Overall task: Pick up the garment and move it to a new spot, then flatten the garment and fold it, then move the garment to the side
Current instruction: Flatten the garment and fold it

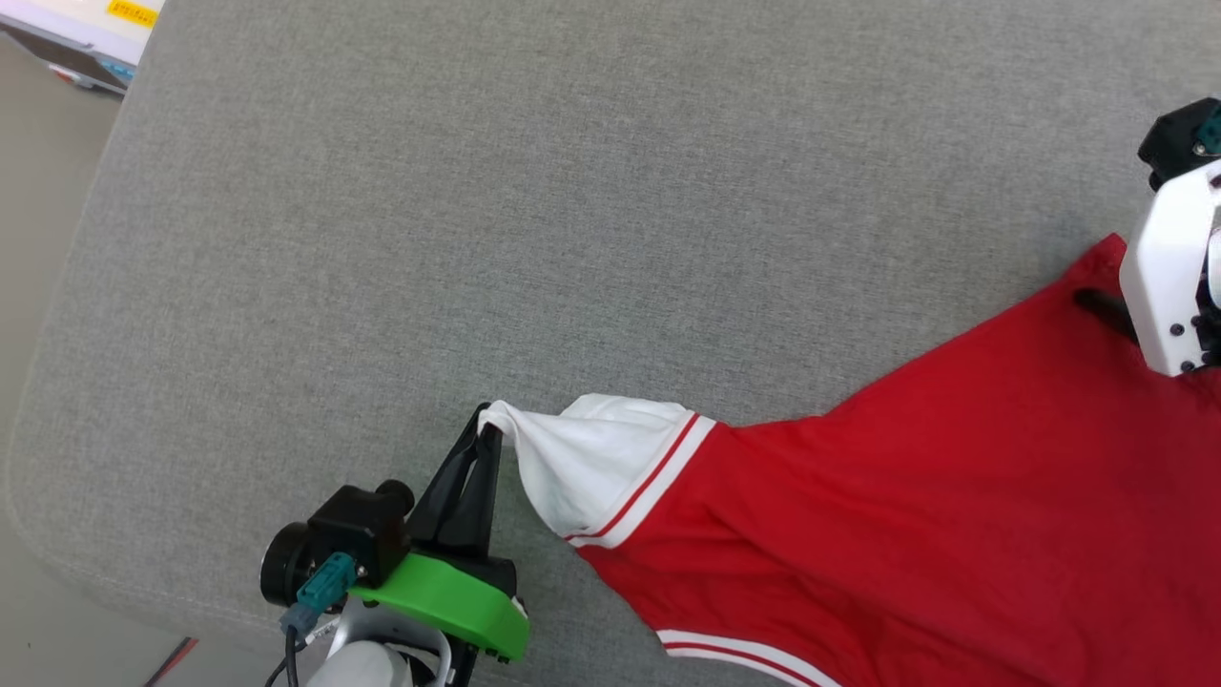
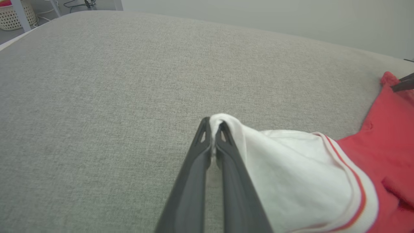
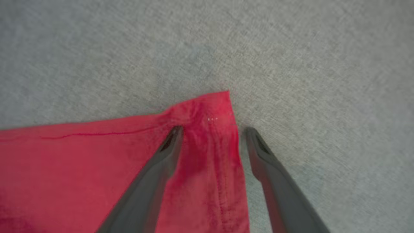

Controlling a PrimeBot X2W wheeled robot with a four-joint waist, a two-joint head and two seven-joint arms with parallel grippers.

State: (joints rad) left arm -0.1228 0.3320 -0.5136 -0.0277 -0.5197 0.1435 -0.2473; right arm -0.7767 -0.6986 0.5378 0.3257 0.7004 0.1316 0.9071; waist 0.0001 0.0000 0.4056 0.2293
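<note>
The garment (image 1: 906, 496), a red shirt with white striped-trim sleeves, lies stretched across the grey cushion from lower middle to the right edge. My left gripper (image 1: 488, 420) is shut on the tip of its white sleeve (image 2: 291, 171), pinched between both fingers (image 2: 207, 136). My right gripper (image 3: 212, 129) is open, its two fingers straddling a red corner of the garment (image 3: 207, 110), one finger over the cloth and one over the bare cushion. In the head view the right arm's white wrist (image 1: 1169, 277) stands over that corner, and only one of its fingers shows there.
A wide grey fabric cushion (image 1: 534, 219) stretches up and left of the garment. Its rounded edge runs down the left, with floor and a white object (image 1: 86, 33) beyond it. A woven basket (image 2: 16, 16) stands far off.
</note>
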